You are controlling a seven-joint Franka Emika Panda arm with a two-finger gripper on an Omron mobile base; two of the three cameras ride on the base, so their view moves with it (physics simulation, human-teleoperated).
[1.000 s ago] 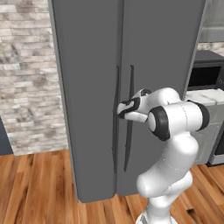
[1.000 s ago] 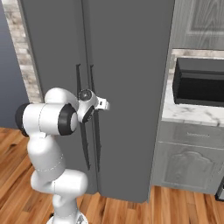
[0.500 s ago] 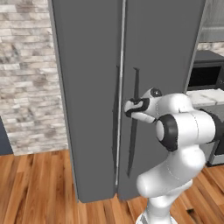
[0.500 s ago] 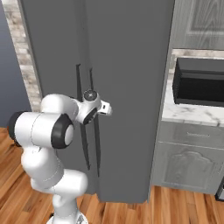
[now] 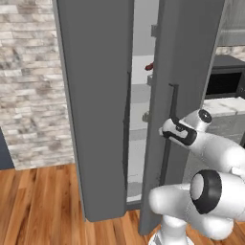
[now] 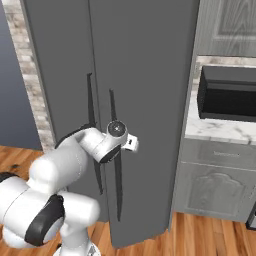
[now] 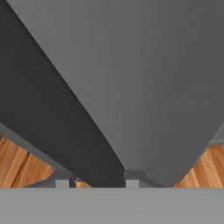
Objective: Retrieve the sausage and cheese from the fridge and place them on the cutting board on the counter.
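The fridge is a tall dark grey cabinet, and its right door stands ajar. My gripper is shut on that door's long vertical handle, also seen as the gripper on the handle from the right. In the hand view the dark handle runs diagonally down between my fingertips. Through the gap, the red-brown sausage lies on a light grey shelf. The cheese shows partly at the door's edge, on the shelf below, and the cutting board is out of view. The white marble counter lies right of the fridge.
A black microwave sits on the counter, above grey cabinet fronts. A brick wall stands left of the fridge. The left fridge door is closed. Wooden floor spreads in front.
The right fridge door has swung from closed to ajar, pulled by my gripper on its handle. The arm has drawn back toward the base, and the shelves inside have come into sight.
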